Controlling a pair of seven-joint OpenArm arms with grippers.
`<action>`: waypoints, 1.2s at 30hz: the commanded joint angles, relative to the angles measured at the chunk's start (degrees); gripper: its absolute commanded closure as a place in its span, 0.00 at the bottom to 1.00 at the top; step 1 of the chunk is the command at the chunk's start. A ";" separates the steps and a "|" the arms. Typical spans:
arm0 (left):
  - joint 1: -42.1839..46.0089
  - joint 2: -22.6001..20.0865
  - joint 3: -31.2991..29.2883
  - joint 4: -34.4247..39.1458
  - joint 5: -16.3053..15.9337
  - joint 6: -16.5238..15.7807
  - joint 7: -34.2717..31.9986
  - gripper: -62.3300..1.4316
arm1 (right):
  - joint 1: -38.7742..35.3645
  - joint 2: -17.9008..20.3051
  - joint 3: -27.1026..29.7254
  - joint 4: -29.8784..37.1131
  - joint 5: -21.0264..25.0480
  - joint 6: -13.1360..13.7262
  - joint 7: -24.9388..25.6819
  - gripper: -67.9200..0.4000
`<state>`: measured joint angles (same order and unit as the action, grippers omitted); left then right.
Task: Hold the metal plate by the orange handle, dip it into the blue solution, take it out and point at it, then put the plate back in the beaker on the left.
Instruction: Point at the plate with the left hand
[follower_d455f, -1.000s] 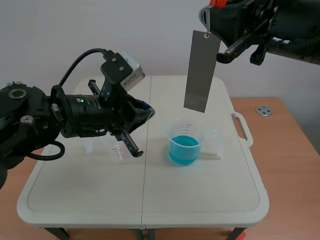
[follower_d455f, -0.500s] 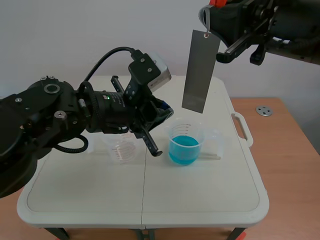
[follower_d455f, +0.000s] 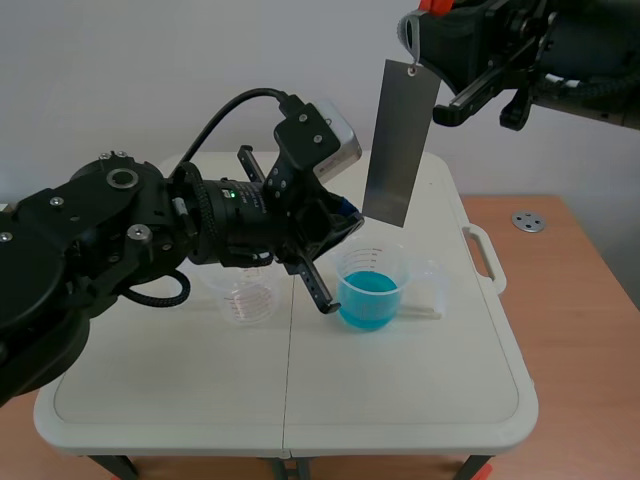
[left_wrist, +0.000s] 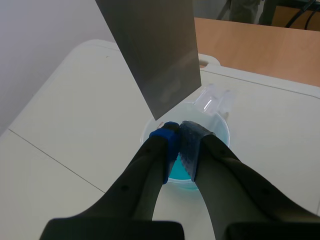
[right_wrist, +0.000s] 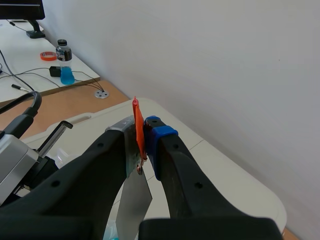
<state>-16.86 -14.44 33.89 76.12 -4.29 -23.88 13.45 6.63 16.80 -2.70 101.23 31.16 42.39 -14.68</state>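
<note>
The grey metal plate hangs upright high over the table, above the beaker of blue solution. My right gripper is shut on its thin orange handle, with the plate dangling below. My left gripper is shut on nothing, its tips just left of the plate's lower edge. In the left wrist view its fingertips meet right under the plate and over the blue beaker. An empty clear beaker stands on the table's left, partly hidden by my left arm.
The blue beaker has a clear handle on its right side. The white folding table has a handle on its right edge. A wooden desk lies to the right.
My left arm has swung right and upward, bringing its shut gripper from beside the empty beaker up to the plate's lower edge. The right arm and plate have stayed still.
</note>
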 joint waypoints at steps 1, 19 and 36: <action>-0.63 0.44 -0.15 0.66 -0.33 0.15 -0.55 0.95 | 0.68 0.00 0.11 0.37 1.03 0.33 1.01 0.97; 17.46 -16.94 -11.89 15.17 -8.81 6.71 -5.20 0.95 | 0.70 -0.15 -1.84 -4.61 0.96 0.33 2.69 0.97; 66.79 -29.24 -49.35 24.04 -18.71 6.84 -18.45 0.95 | 1.01 -0.31 -2.32 -12.98 -2.84 0.33 10.40 0.97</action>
<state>49.41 -44.60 -16.32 100.36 -22.59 -16.95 -3.86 6.63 16.64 -4.69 88.18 27.81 42.30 -5.30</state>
